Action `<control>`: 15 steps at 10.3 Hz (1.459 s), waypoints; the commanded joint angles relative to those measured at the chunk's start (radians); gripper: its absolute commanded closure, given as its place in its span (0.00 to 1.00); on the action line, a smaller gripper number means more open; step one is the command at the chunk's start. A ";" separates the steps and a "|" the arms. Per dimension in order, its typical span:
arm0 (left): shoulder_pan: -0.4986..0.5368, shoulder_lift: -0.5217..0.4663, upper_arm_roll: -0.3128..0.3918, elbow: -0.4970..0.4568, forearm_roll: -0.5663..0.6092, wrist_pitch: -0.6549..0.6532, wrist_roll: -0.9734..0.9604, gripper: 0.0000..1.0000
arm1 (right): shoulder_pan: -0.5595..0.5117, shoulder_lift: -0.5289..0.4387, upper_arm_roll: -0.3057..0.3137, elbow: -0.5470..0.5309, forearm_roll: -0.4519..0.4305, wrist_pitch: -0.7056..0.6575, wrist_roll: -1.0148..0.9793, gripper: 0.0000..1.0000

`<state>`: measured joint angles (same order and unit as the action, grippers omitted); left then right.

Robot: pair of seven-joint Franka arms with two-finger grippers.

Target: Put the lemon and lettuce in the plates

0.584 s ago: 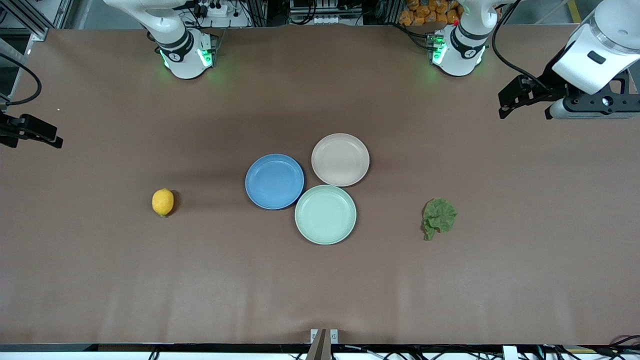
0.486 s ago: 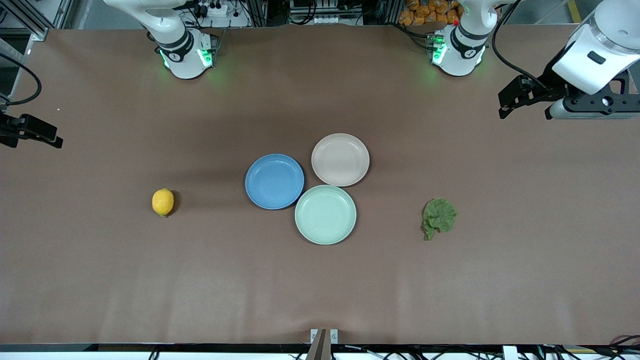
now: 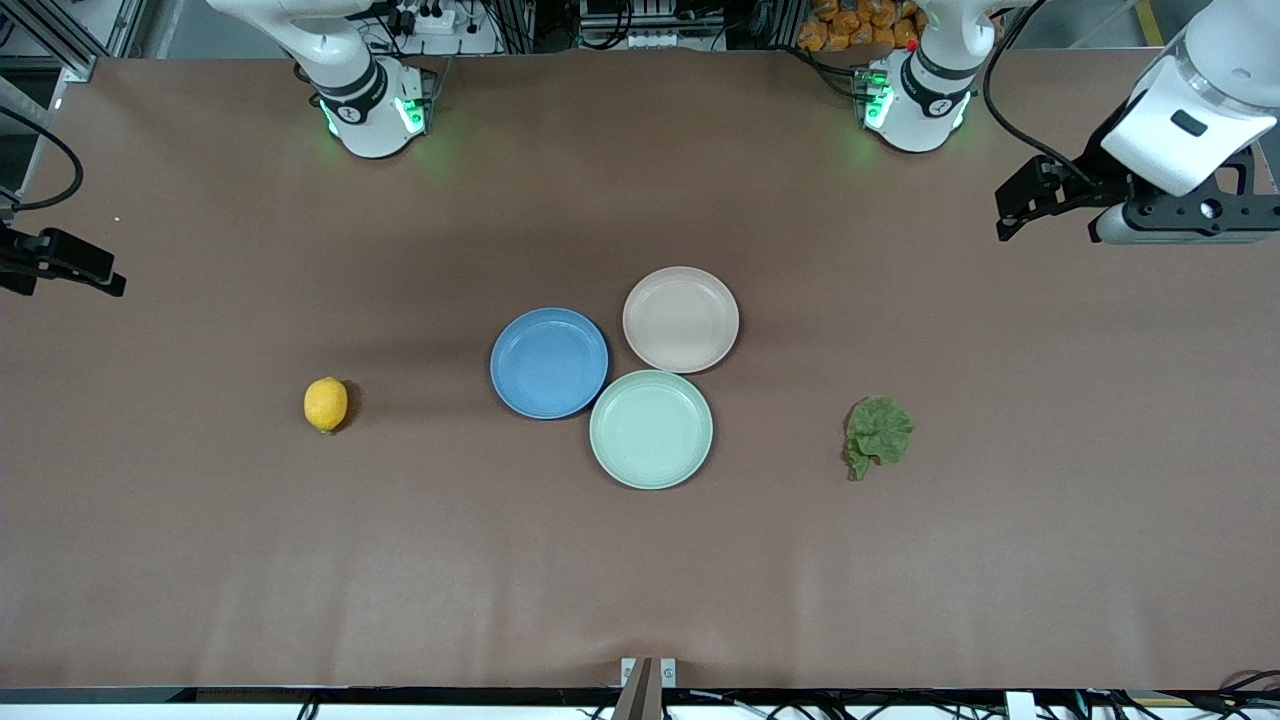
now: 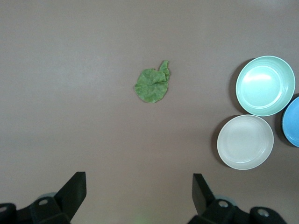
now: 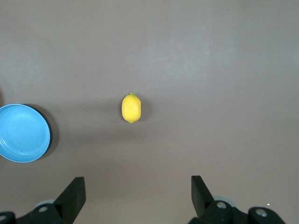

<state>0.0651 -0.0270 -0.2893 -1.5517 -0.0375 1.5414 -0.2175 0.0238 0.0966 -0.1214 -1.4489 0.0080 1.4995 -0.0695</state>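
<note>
We see three plates clustered at the middle of the brown table (image 3: 200,560): the blue plate (image 3: 549,362) sits toward the right arm's end, the beige-pink plate (image 3: 681,319) lies beside it and a little farther from the front camera, and a mint-green plate (image 3: 651,428) lies nearest to that camera, its rim touching or almost touching both of the others. All three are bare. We find the lemon (image 3: 326,404) lying on the tabletop toward the right arm's end, well apart from the blue plate. The lettuce (image 3: 877,434) rests flat on the table toward the left arm's end, well apart from the mint-green plate, its short stem pointing toward the front camera. The left gripper (image 4: 138,196) hangs high over the table's edge at the left arm's end, well away from the leaf; in the left wrist view we see its two fingers spread wide with nothing between them, the lettuce and plates showing on the table below. The right gripper (image 5: 138,196) is up at the right arm's end of the table, mostly out of the front view; from its wrist camera we see its fingers likewise set wide and holding nothing, with the lemon and part of the blue plate below.
</note>
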 commanded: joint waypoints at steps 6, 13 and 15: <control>-0.011 0.153 -0.005 -0.051 0.019 0.172 0.001 0.00 | -0.012 0.006 0.009 0.019 0.004 -0.016 0.005 0.00; -0.051 0.341 -0.005 -0.139 0.129 0.367 0.007 0.00 | -0.013 0.006 0.009 0.019 0.004 -0.016 0.005 0.00; -0.054 0.401 -0.005 -0.139 0.131 0.419 0.007 0.00 | -0.013 0.006 0.009 0.019 0.004 -0.033 0.007 0.00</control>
<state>0.0158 0.3356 -0.2919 -1.7037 0.0672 1.9290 -0.2175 0.0238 0.0977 -0.1217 -1.4484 0.0080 1.4944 -0.0695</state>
